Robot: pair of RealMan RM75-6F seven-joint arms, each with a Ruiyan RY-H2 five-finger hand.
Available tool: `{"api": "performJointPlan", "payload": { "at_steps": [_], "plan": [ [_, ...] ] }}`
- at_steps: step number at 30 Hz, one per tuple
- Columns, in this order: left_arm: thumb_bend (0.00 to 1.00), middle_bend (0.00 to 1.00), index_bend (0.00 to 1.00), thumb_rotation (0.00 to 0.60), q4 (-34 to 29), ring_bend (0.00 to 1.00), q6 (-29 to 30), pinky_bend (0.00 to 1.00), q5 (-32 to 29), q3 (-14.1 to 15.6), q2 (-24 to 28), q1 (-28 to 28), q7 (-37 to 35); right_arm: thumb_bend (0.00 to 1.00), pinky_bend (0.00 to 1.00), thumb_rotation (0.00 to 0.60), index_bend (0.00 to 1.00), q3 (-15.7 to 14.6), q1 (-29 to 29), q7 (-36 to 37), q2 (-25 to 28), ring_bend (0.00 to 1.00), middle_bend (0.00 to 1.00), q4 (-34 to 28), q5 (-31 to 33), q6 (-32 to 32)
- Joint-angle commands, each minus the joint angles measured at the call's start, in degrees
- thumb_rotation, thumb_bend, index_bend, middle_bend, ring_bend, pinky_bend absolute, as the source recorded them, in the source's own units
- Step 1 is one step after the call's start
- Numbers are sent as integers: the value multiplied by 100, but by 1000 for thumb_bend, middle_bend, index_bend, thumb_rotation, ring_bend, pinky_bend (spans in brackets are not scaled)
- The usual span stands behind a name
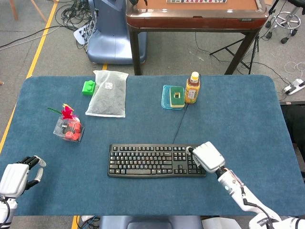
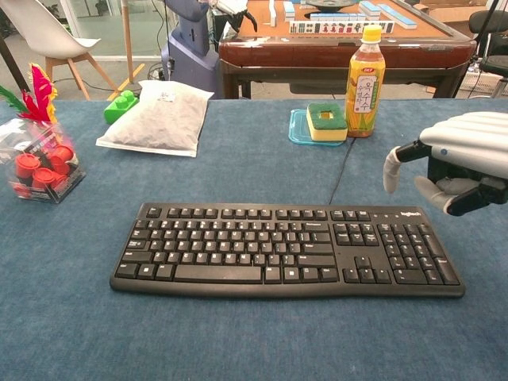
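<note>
A black keyboard (image 1: pixel 150 161) (image 2: pixel 286 250) lies across the middle of the blue table (image 1: pixel 238 119). My right hand (image 1: pixel 207 157) (image 2: pixel 460 163) hovers over the keyboard's right end, above the number pad. Its fingers are bent and apart, and it holds nothing. In the chest view it hangs clear of the keys. My left hand (image 1: pixel 16 176) hovers over the near left corner of the table, far from the keyboard, and it holds nothing either. The chest view does not show it.
At the back stand an orange tea bottle (image 1: pixel 192 88) (image 2: pixel 365 70) and a sponge in a teal lid (image 1: pixel 174 97) (image 2: pixel 324 123). A grey bag (image 1: pixel 108 93) and a green block (image 1: pixel 88 87) lie back left. A clear box of red caps (image 1: pixel 69 129) sits left.
</note>
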Motion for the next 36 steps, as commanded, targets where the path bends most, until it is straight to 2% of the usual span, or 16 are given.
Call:
{"api": "performJointPlan", "payload": {
  "at_steps": [1, 18, 36],
  "plan": [
    [439, 469, 510, 600, 20, 425, -10, 639, -14, -6, -3, -3, -27, 790, 1000, 600, 405, -28, 86, -180, -139, 1000, 1000, 73, 151, -70],
    [439, 468, 511, 600, 236, 428, -206, 639, -183, -47, -73, -58, -166, 826, 1000, 600, 405, -107, 552, -838, -703, 1000, 1000, 424, 985, -378],
    [439, 469, 512, 600, 249, 428, -263, 639, -280, -78, -59, -64, -188, 830, 1000, 600, 405, -357, 759, -1010, -865, 1000, 1000, 511, 1307, -332]
  ]
}}
